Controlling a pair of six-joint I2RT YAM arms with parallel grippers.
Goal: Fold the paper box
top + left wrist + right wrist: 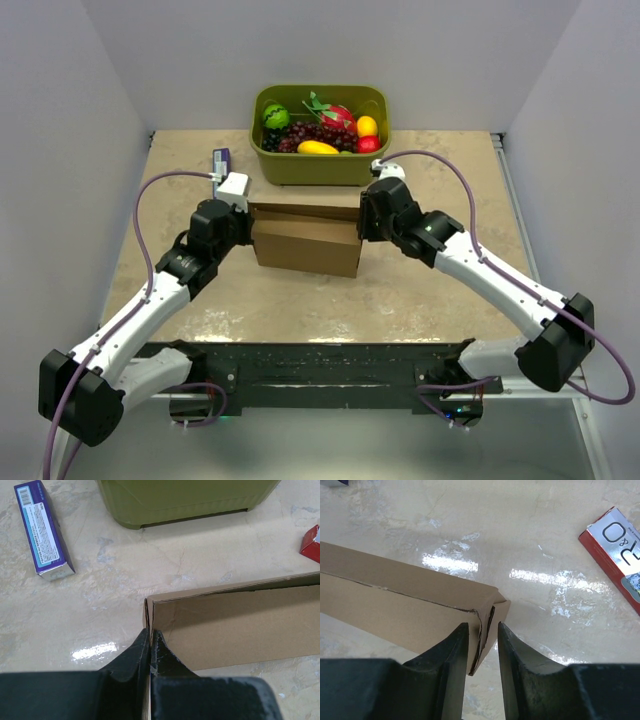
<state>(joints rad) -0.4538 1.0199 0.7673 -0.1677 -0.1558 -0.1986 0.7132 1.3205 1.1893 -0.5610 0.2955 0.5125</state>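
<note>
The table (pixel 300 300) carries a green tub (pixel 320 160) at the back. The box (pixel 305 245) sits mid-table just in front of it, partly formed, its long axis running left to right between the two arms. Each arm meets one end, so neither is nearer; the box reaches inward from each gripper toward the other.

The left gripper (pixel 149 635) is clenched on the box's left end wall, the thin card pinched at the corner. The right gripper (pixel 483 626) straddles the right end wall with its jaws parted. One finger lies close against the card and the other stands off it, so I judge this end released.

Any next fold at the right end likely turns on that loose, doubled end flap between the parted jaws. There is open room in front of the box, while the tub crowds the rear. A purple carton (pixel 42 527) lies off to the back left, and a red carton (pixel 615 555) lies near the right end.
</note>
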